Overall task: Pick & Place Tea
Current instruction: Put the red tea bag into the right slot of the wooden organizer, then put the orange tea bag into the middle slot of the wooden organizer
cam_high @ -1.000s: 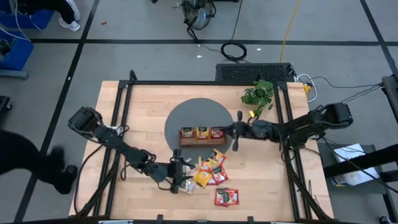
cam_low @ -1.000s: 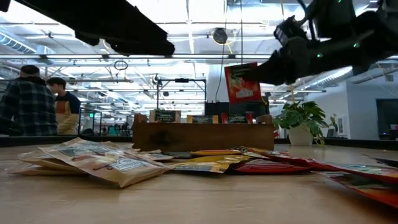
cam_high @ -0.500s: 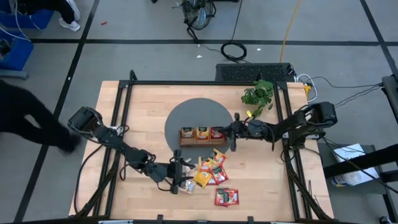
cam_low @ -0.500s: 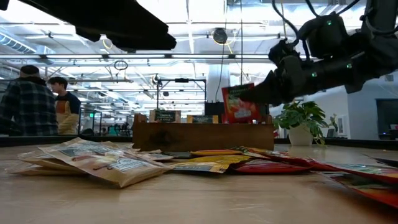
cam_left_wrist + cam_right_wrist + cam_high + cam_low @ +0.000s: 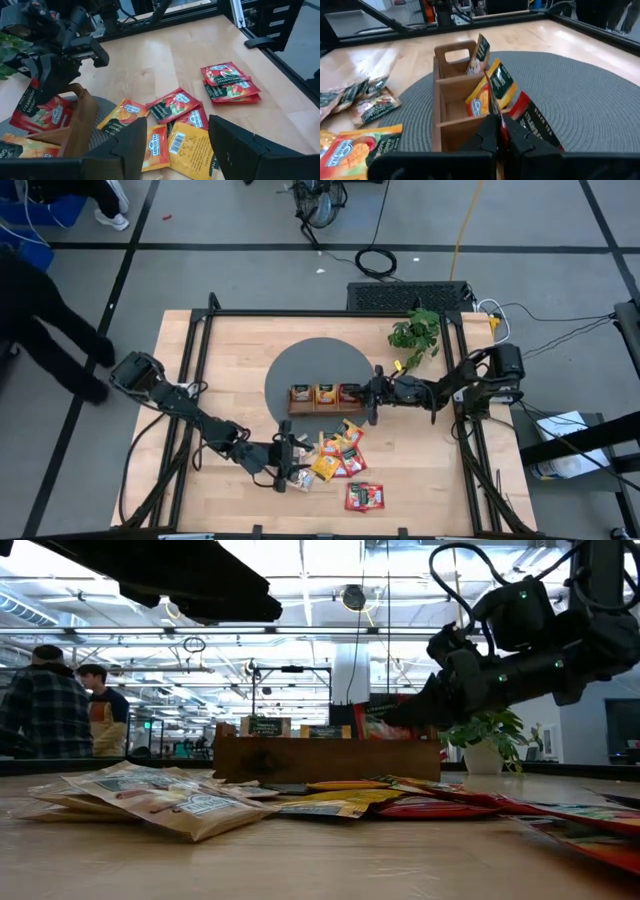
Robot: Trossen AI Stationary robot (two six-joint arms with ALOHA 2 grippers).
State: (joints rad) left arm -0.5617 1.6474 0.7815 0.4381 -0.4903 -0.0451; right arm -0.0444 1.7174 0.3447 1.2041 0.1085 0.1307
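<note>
Loose sachets (image 5: 338, 457): heaped on table's near part, unmoved. Left gripper (image 5: 292, 464): fingers half open, holding nothing, hovering still at heap's left edge. Right gripper (image 5: 372, 393): pinched on red sachet (image 5: 378, 718), now lowered from above into the tray's (image 5: 322, 407) right-end compartment. Person (image 5: 45, 330): walked farther off, left of table.

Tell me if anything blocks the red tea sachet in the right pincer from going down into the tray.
Nothing visible does. The right pincer is shut on the red sachet right over the end compartment of the wooden tray. That compartment already holds a red sachet leaning against its side, but there looks to be room beside it.
</note>
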